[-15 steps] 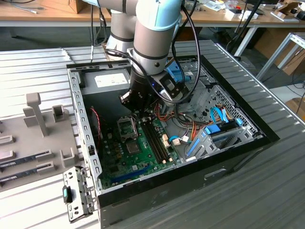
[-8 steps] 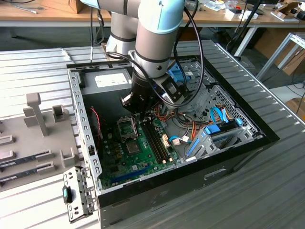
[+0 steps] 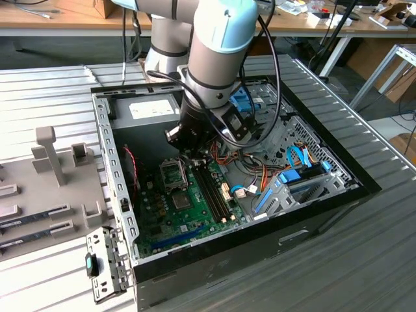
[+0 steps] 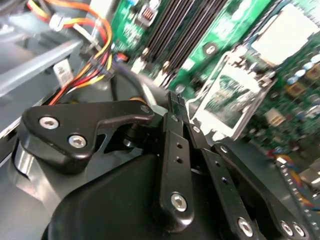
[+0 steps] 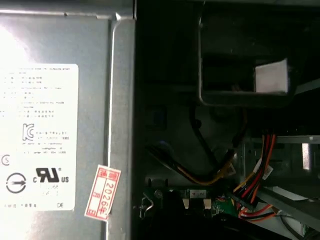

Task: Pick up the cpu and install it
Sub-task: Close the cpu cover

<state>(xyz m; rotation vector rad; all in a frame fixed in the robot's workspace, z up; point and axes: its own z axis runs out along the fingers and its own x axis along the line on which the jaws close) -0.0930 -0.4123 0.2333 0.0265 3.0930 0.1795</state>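
Gripper (image 4: 177,107) hovers beside socket (image 4: 227,102) (motherboard (image 3: 188,208)).

My own arm (image 3: 214,39) hides my fingertips in the exterior view. In the second wrist view, my linkage covers part of the socket frame (image 4: 227,100).

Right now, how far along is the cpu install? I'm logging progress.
Done: the socket frame stands open on the motherboard. In hand: the gripper hovers close above it. A pale silver square lies beyond the frame, possibly the chip; seated or not, I cannot tell. Left: frame not yet closed.
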